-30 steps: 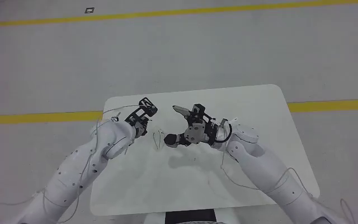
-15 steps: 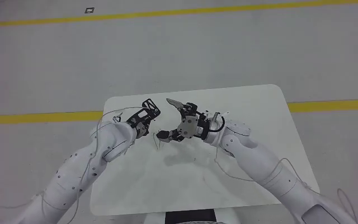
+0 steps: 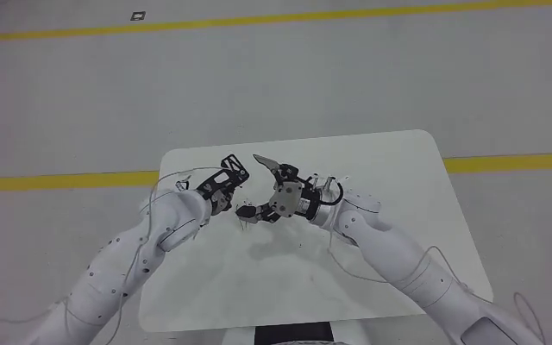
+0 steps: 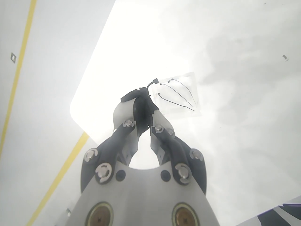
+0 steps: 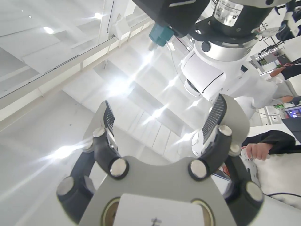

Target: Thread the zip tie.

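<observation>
The left gripper (image 4: pixel 142 98) was clamped shut on a zip tie (image 4: pixel 155 80); the right gripper (image 5: pixel 164 114) gaped wide, holding nothing.

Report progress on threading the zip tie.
Done: left pincer is shut on a zip tie, its head sticking out. In hand: right pincer is open, nothing in it. Left: nothing passes through that head yet, so the threading itself remains.
</observation>
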Action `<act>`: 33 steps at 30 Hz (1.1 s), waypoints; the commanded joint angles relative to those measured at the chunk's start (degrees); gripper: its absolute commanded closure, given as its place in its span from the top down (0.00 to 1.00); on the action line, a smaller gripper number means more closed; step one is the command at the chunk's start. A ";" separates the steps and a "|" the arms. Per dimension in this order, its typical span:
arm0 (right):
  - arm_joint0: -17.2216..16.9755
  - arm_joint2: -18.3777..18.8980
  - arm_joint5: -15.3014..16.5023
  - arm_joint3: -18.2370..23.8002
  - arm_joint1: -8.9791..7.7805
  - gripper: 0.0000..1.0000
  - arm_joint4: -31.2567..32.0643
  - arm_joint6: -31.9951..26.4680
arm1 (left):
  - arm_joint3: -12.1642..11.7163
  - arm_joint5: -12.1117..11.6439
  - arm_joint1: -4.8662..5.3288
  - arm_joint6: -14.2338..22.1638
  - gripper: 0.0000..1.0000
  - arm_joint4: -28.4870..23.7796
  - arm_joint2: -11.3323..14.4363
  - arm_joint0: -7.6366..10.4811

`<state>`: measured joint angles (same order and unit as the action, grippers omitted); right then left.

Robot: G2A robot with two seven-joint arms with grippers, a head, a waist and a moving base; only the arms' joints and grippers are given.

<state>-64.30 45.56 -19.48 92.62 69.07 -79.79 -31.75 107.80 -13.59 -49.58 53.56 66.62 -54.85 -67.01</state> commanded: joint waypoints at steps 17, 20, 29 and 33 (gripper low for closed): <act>0.47 -0.41 0.00 -0.67 0.63 1.00 -0.88 1.64 | 0.70 -0.52 0.28 -0.11 0.00 0.73 -1.06 -0.96; 0.47 -0.41 0.00 -0.67 0.63 1.00 -0.88 1.64 | 0.70 -0.52 0.28 -0.11 0.00 0.73 -1.06 -0.96; -0.13 0.01 0.47 -0.07 0.61 1.00 -0.57 2.21 | 0.70 -0.52 0.28 -0.11 0.00 0.73 -1.06 -0.96; -1.91 2.03 0.00 1.71 0.21 1.00 1.00 2.77 | 0.70 -0.52 0.28 -0.11 0.00 0.73 -1.06 -0.96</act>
<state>-65.76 46.99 -19.29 93.87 69.42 -79.31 -29.11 108.49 -14.11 -49.30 53.45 67.34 -55.91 -67.97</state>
